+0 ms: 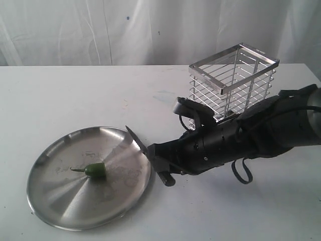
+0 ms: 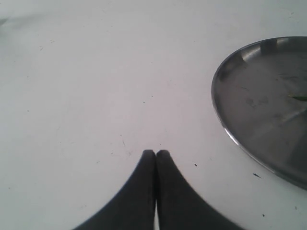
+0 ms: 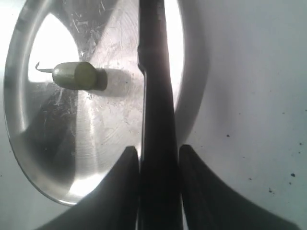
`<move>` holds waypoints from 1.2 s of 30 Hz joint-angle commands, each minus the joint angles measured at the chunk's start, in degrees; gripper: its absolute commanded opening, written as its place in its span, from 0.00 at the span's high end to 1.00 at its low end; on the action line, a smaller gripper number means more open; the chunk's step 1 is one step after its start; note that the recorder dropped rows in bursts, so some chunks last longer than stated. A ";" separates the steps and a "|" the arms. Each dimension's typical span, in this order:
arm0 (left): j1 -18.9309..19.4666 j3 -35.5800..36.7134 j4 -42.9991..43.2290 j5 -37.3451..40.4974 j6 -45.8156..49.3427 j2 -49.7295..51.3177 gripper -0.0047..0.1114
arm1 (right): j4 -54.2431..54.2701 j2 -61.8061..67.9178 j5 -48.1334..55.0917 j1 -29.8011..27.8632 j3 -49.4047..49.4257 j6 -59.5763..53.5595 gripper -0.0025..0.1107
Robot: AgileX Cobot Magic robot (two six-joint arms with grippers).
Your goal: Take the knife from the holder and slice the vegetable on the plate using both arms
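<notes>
The right hand (image 1: 161, 161) is gripping the knife (image 1: 136, 139) by its handle, blade reaching the rim of the plate (image 1: 60, 211) at 2 o'clock, while the chilli (image 1: 94, 170) is lying loose near the plate's centre. The left hand (image 2: 156, 154) is hanging closed and empty over the counter (image 2: 72, 72) off the plate, so a cut now is probably risking the unsteadied chilli rolling or skidding on slick steel.
</notes>
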 commanded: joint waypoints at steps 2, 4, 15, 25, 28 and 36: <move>-0.50 0.36 0.14 -0.03 0.02 -0.27 0.96 | -2.07 -0.09 1.18 1.77 0.10 -0.72 0.98; -0.50 0.36 0.14 -0.03 0.02 -0.27 0.96 | -2.07 0.16 0.78 2.71 0.10 -0.72 0.98; -0.50 0.36 0.14 -0.03 0.02 -0.27 0.96 | -3.98 0.16 -1.66 5.20 0.10 -0.74 0.98; -0.50 0.36 0.14 -0.03 0.02 -0.27 0.96 | -4.17 4.13 5.40 5.20 0.10 -0.74 0.98; -0.50 0.36 0.14 -0.03 0.02 -0.27 0.96 | -4.17 5.51 6.56 5.20 0.10 -0.49 0.98; -0.50 0.36 0.14 -0.03 0.02 -0.27 0.96 | -3.21 5.12 6.65 5.20 0.10 -0.49 0.97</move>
